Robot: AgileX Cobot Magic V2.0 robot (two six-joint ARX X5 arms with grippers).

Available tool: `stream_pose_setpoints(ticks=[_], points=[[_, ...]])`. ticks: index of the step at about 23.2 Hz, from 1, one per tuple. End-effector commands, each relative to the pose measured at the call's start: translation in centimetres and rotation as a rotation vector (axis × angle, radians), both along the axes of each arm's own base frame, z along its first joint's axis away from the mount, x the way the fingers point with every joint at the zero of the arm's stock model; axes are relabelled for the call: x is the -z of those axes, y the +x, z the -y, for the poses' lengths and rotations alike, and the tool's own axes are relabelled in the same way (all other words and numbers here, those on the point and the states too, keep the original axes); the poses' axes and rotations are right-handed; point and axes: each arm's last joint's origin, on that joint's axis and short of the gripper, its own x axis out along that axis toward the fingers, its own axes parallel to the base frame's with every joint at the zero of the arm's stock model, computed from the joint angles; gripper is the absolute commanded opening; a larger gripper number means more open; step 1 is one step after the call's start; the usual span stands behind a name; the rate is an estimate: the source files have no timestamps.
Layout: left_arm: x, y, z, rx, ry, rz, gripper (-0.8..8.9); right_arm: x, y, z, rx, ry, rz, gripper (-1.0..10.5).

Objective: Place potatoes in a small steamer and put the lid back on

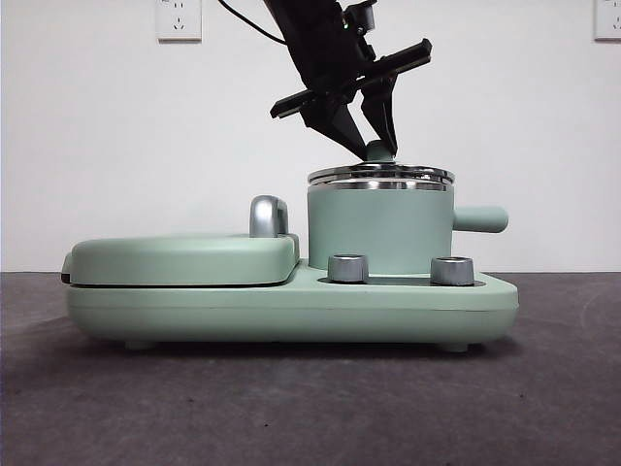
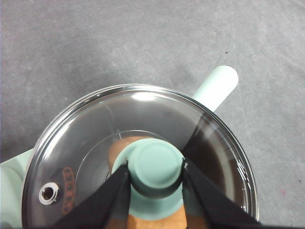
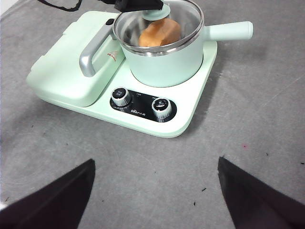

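Left claw (image 1: 367, 136) comes down from above over the small steamer (image 1: 378, 231), its two black jaws clamped on the mint-green knob (image 2: 156, 168) of the lid (image 2: 119, 138). In the left wrist view the jaws press against both sides of the knob. The lid, glass with a steel rim, sits on or just at the steamer's steel rim; in the front view the two rims lie stacked close together, and I cannot tell whether they are fully seated. A small vent hole (image 2: 47, 193) shows near the lid's edge.

Inside the steamer lies the potato (image 3: 159, 32), orange-brown, seen through the glass below the knob. The steamer's stubby side handle (image 1: 480, 218) points away from the griddle cover (image 1: 184, 258), which lies flat beside the steamer on the same mint-green cooker base (image 1: 291, 309). The cover carries a chrome handle (image 1: 268, 216) on the side nearest the steamer. Two silver dials (image 3: 161, 106) stand on the base in front of the steamer.

Right claw (image 3: 155, 195) hangs well apart from the cooker, over the bare grey desk (image 3: 267, 119), its jaws spread wide and holding nothing.
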Motion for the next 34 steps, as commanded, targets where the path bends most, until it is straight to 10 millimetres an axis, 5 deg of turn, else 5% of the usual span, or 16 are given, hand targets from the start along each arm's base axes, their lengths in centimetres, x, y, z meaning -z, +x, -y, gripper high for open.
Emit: stream_pose_setpoints(ticks=[1,17,19,21,23,26,30,34], points=[[0.1,0.3,1.0,0.009,-0.026,0.018,0.17,-0.3,0.0,0.0,0.0,0.014,0.008,4.1],[1.2,0.3,1.5,0.017,-0.003,-0.012,0.2,-0.3,0.0,0.0,0.0,0.014,0.008,4.1],[1.4,0.2,1.4,0.013,0.008,-0.032,1.08,-0.3,0.0,0.0,0.0,0.014,0.009,4.1],[1.1,0.3,1.5,0.015,-0.004,-0.015,3.03,-0.3,0.0,0.0,0.0,0.014,0.009,4.1],[-0.4,0.1,1.1,0.029,-0.014,0.031,4.38,-0.3,0.0,0.0,0.0,0.014,0.009,4.1],[-4.4,-1.7,-0.4,0.06,-0.003,0.083,4.43,-0.3,0.0,0.0,0.0,0.014,0.009,4.1],[-9.3,-6.5,-3.6,0.124,0.047,0.07,4.36,-0.3,0.0,-0.1,-0.021,0.024,0.002,4.1],[-12.2,-10.4,-7.4,0.142,0.097,0.055,4.35,-0.3,0.3,-0.4,-0.074,0.049,-0.023,4.1]])
